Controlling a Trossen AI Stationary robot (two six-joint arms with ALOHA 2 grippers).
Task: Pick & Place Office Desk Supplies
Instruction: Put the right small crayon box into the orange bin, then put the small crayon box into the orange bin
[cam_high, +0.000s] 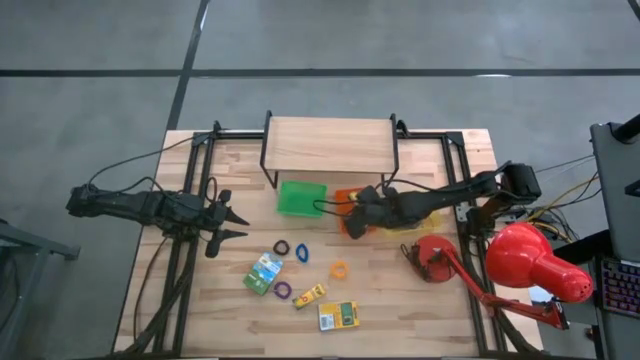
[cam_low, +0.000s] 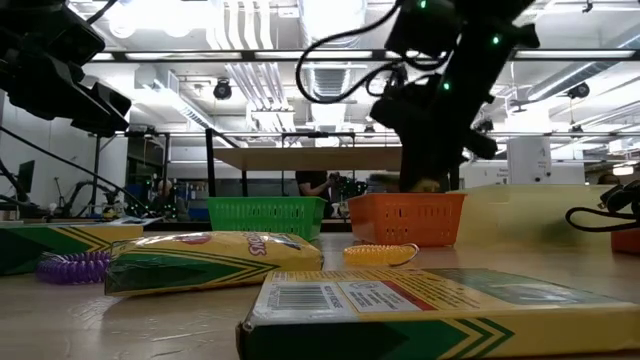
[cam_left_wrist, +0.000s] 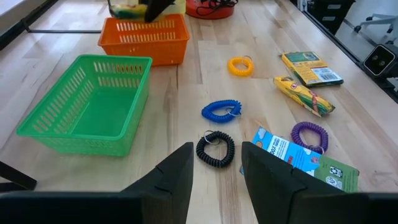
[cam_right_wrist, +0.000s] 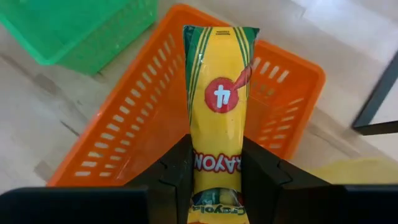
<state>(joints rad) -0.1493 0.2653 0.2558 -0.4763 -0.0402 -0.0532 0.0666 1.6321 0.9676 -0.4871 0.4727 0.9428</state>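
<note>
**Crayon pack held over the orange tray**

Seen from above, with the table's centre as the clock hub and 6 o'clock at the near edge: nearest, at about 5 o'clock, lies a yellow box (cam_high: 338, 316). Just beyond it, toward 6, is a crayon pack (cam_high: 309, 295) lying flat, with a purple band (cam_high: 282, 290) beside it at 7 and a green-and-blue box (cam_high: 264, 272) touching or nearly touching that band. An orange band (cam_high: 339, 269) sits close to the hub. A blue band (cam_high: 301, 253) and a black band (cam_high: 281, 247) lie side by side, apart, a little toward 9.

The left gripper (cam_left_wrist: 215, 163) hangs at 9 o'clock, fingers spread with nothing between them, the black band on the wood ahead of their tips.

Farther back, at about 12, the green tray (cam_high: 301, 197) stands with nothing in it. The orange tray (cam_right_wrist: 118, 134) is just beside it toward 1; its floor, where it shows, is bare. A yellow tray (cam_right_wrist: 354, 171) lies to the right of the orange one.

The right gripper (cam_right_wrist: 215, 167) is above the orange tray, clamped on a second crayon pack (cam_right_wrist: 219, 93), which points out over the tray's interior. Whether the pack touches the tray cannot be told.

At 3 to 4 o'clock stands the red lamp (cam_high: 530, 262).
</note>
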